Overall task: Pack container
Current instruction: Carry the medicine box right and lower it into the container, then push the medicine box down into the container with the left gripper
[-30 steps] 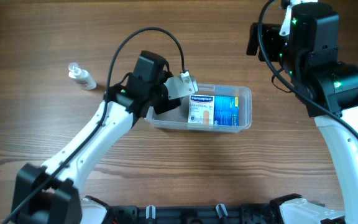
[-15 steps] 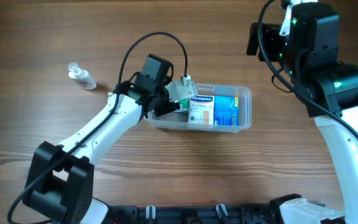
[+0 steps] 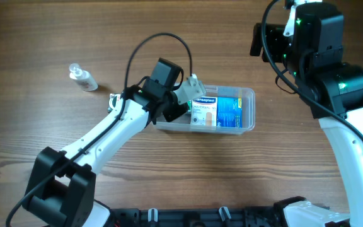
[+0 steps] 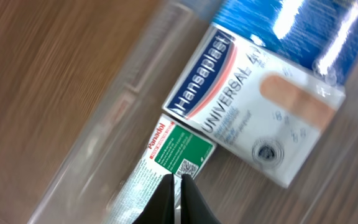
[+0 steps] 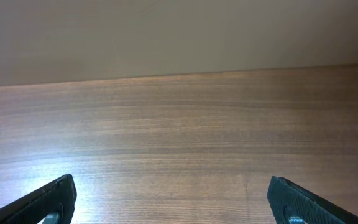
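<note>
The container (image 3: 247,92) is a clear plastic tub at the table's middle; its wall also shows in the left wrist view (image 4: 101,130). A blue and white Hansaplast box (image 3: 216,114) lies inside it, seen close in the left wrist view (image 4: 253,115). My left gripper (image 4: 179,182) is shut and empty above a slim green and white Panadol box (image 4: 166,155) that lies in the tub's left end, next to the Hansaplast box; this box also shows from overhead (image 3: 194,86). My right gripper (image 5: 173,194) is open and empty, facing bare wood.
A small clear bottle (image 3: 82,77) lies on the wooden table at the far left. The right arm (image 3: 314,44) is raised at the back right, away from the tub.
My left arm has moved down a little over the tub's left end. The right arm has not moved.
</note>
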`<action>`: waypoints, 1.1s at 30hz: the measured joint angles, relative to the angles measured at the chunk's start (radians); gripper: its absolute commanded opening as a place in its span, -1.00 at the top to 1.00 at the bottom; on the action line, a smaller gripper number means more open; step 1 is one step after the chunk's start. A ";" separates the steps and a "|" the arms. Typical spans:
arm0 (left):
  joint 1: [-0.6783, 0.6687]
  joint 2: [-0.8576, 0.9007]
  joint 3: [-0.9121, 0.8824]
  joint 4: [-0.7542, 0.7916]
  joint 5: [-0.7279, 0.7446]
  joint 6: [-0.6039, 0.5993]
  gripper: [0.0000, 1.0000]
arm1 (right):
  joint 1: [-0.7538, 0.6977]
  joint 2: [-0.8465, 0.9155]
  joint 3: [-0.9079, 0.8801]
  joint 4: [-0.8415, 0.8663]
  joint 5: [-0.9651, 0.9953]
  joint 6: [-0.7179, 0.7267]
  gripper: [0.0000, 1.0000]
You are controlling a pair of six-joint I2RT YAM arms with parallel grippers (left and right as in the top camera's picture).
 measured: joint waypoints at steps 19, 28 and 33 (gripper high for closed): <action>0.005 0.174 0.000 0.094 -0.080 -0.430 0.92 | 0.000 0.000 0.000 0.000 0.000 0.000 -1.00; 0.005 0.208 0.001 0.120 -0.095 -0.472 0.92 | 0.000 0.000 0.000 0.000 0.000 0.000 -0.99; 0.005 0.187 0.000 0.127 -0.132 -0.480 0.92 | 0.000 0.000 0.000 0.000 0.000 0.000 -0.99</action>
